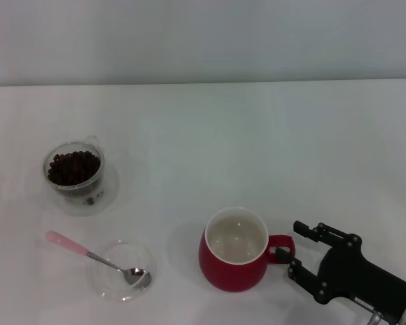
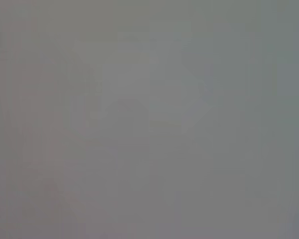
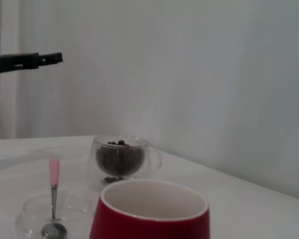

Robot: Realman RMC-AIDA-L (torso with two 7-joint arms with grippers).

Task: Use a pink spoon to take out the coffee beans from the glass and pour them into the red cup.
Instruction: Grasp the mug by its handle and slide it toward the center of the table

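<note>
- Nothing scooped yet — coffee beans [image 1: 74, 167] fill the glass [image 1: 74, 175]; red cup [image 1: 235, 249] is empty.
- Pink spoon [image 1: 95, 257] lies untouched in a clear dish [image 1: 122, 270].
- Right gripper [image 1: 290, 252], fingers apart, sits at the cup's handle — left arm held above the table.

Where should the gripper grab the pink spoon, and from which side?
Take the pink spoon by its pink handle, probably from above. The metal bowl rests inside the shallow glass dish, while the handle slopes out over the rim toward the robot's left, raised off the table with free room around it. The right gripper sits open by the red cup.

White table [image 1: 257, 135]; pale wall [image 1: 203, 40]
</note>
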